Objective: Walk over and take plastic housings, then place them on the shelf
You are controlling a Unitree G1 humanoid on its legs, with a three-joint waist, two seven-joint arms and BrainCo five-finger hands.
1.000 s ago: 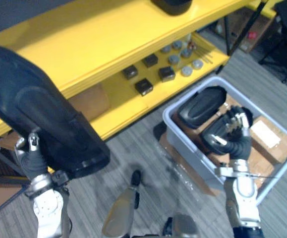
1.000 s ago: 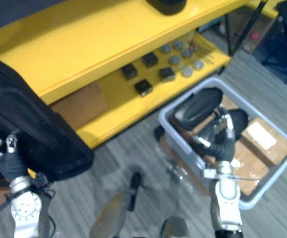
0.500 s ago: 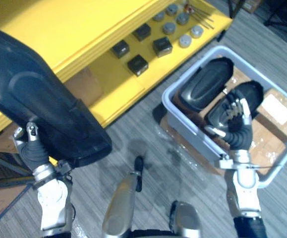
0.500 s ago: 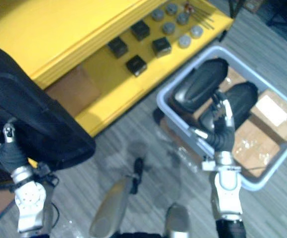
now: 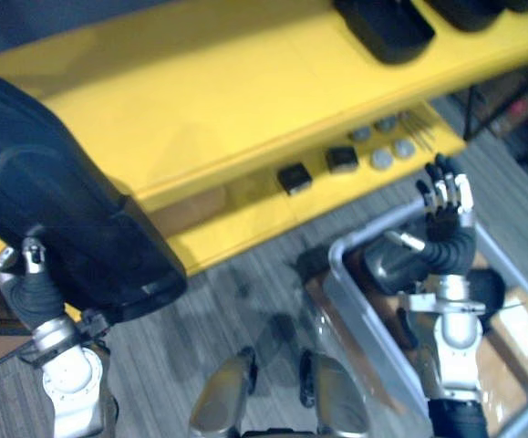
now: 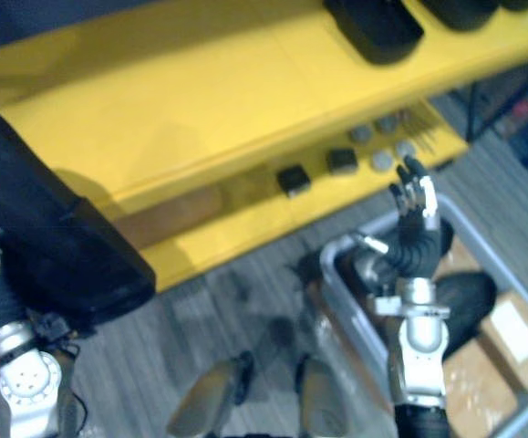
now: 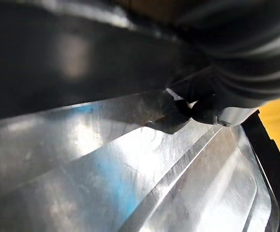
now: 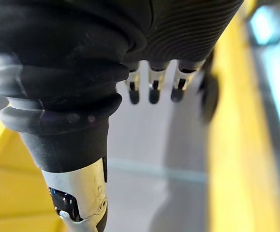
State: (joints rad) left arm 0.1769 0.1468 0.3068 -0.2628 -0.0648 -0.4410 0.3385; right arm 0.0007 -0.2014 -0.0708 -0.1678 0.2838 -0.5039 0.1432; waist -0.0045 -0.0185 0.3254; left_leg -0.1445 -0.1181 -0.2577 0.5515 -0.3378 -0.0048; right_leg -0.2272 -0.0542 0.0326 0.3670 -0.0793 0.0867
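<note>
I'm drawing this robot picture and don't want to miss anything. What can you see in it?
big housing: one, black, held up at the left hand, in front of the shelf
shelf: one, yellow, two boards
housings on the top board: at least two, black
small blocks: two, black, lower board
discs: four, grey, lower board, beside the blocks
bin: one, pale grey, on the floor
housings in the bin: two, black
cardboard: brown, in the bin, count unclear
left hand: under the big housing
right hand: fingers straight, raised over the bin
</note>
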